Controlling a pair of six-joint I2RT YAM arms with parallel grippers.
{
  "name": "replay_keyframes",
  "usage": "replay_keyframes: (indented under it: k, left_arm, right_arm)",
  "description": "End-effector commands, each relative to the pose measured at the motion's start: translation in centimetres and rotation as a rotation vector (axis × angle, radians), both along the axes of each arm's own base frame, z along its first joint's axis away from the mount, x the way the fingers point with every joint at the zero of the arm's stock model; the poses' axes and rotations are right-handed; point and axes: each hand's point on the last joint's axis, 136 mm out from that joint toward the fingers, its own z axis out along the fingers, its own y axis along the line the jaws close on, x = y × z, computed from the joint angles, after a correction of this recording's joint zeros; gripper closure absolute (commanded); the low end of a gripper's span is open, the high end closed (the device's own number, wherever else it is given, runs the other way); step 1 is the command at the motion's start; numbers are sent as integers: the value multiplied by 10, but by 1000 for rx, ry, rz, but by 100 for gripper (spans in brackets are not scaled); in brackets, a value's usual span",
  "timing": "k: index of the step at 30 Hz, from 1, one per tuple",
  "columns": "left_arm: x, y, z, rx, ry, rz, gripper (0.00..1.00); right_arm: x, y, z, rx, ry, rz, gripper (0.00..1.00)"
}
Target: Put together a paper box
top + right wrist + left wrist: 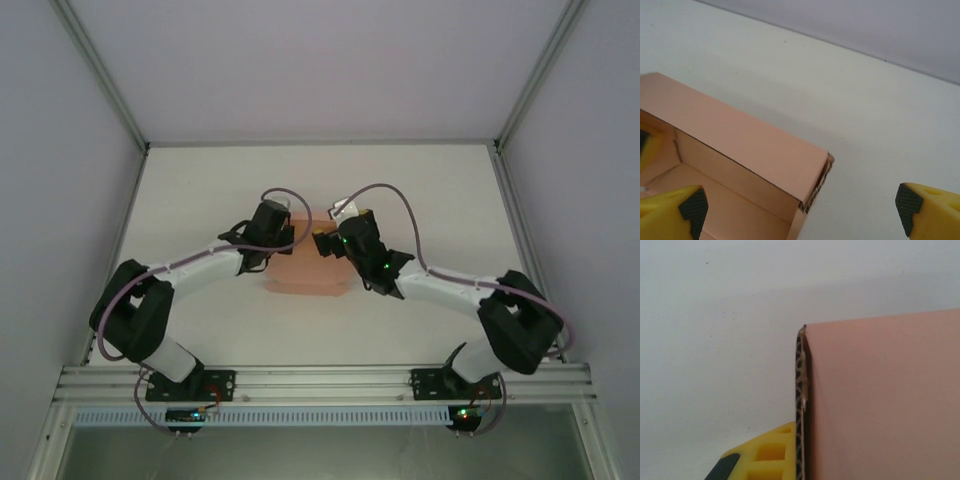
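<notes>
The paper box [305,272] is a salmon-pink open box of corrugated card at the middle of the table, between the two arms. My left gripper [275,235] is at its left end. In the left wrist view the left gripper [802,440] is shut on the box's upright wall [800,390]: one yellow finger [765,455] presses the outer side, and the other is hidden behind the pink panel [880,400]. My right gripper [330,243] hangs over the box's right end. In the right wrist view the right gripper [800,212] stands wide open astride the box's corner [815,180], touching nothing.
The white table [430,190] stretches around the box on all sides. Pale enclosure walls with metal posts [105,80] close in the left, right and back. An aluminium rail [320,380] carrying both arm bases runs along the near edge.
</notes>
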Motion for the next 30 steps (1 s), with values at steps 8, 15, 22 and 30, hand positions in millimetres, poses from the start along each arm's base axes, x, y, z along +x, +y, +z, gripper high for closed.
replay_keyframes:
  k: [8,15,22,30]
  left_arm:
    - [-73,-7,18,368,244,-763,100]
    - [-85,7,-10,660,432,-868,100]
    - [-69,-12,-40,919,507,-934,100]
    - [-59,-43,-64,1049,518,-1021,74]
  right_arm:
    - [-49,-100,-4,276,350,-228,1]
    - [-72,-145,-15,326,401,-312,1]
    - [-79,-161,-29,344,441,-361,1]
    - [-82,-171,-45,336,482,-396,1]
